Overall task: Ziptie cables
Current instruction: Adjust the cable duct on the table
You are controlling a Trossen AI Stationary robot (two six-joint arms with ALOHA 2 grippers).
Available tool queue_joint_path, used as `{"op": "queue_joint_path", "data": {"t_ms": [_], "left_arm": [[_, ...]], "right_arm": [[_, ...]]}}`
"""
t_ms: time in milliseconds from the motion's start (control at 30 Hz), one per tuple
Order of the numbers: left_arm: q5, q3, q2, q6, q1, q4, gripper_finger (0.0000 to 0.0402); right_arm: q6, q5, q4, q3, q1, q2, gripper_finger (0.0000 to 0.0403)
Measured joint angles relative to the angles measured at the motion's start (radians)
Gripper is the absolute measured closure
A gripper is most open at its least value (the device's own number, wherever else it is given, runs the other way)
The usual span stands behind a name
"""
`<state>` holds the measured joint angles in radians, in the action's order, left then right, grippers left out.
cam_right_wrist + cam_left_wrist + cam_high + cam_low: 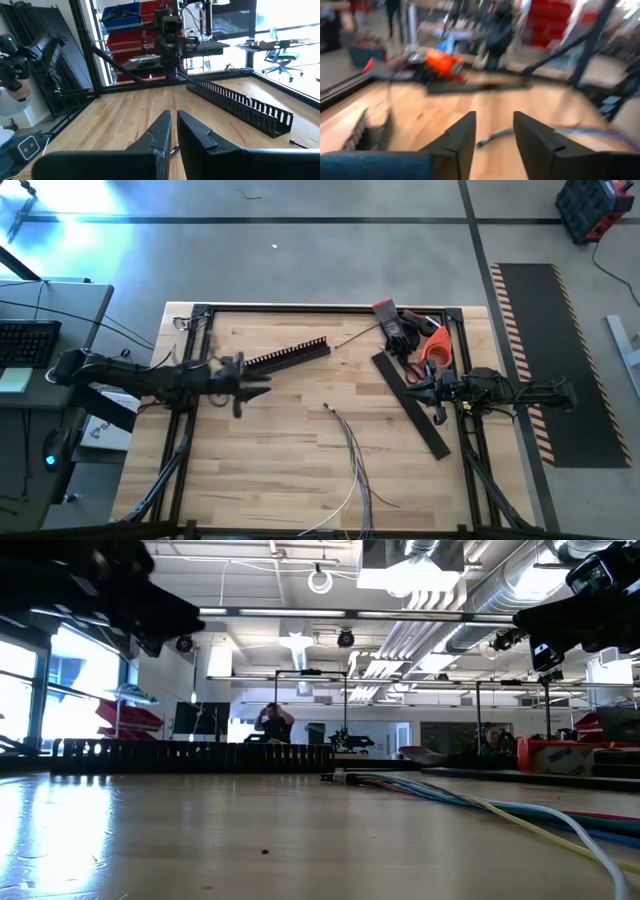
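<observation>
The cables (350, 448) lie loose on the wooden table. Their bunched end (327, 408) is near the middle, and the thin white, grey and coloured strands fan out toward the near edge. In the low view the cables (480, 802) run across the tabletop. My left gripper (262, 387) is open and hangs above the table to the left of the bunched end. In the left wrist view the cables (492, 136) show beyond the left gripper (495, 142). My right gripper (418, 383) is shut over the flat black strip, clear of the cables. The right wrist view shows the right gripper (174, 132) holding nothing.
A black comb-toothed duct (290, 356) lies just beyond my left gripper. A flat black strip (410, 405) slants under my right gripper. An orange tool (435, 346) and a red-handled tool (388, 320) sit at the far right corner. Black frame rails (330, 308) border the table. People (272, 722) stand in the room behind it.
</observation>
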<state>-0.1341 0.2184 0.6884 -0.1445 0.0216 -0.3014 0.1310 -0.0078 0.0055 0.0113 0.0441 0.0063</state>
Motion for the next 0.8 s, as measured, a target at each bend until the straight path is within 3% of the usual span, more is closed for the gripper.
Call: {"op": "queue_joint_path", "data": {"t_ms": [167,367,800], "left_arm": [[0.098,0.159,0.26,0.065,-0.162,0.085,0.0232],[0.102,0.255,0.512,0.184,-0.294,0.102,0.0223],[0.092,0.362,0.865,0.234,-0.43,0.07,0.0223]], "right_arm": [[0.0,0.0,0.0,0.0,0.0,0.0,0.0387],[0.0,0.0,0.0,0.0,0.0,0.0,0.0387],[0.0,0.0,0.0,0.0,0.0,0.0,0.0387]]}}
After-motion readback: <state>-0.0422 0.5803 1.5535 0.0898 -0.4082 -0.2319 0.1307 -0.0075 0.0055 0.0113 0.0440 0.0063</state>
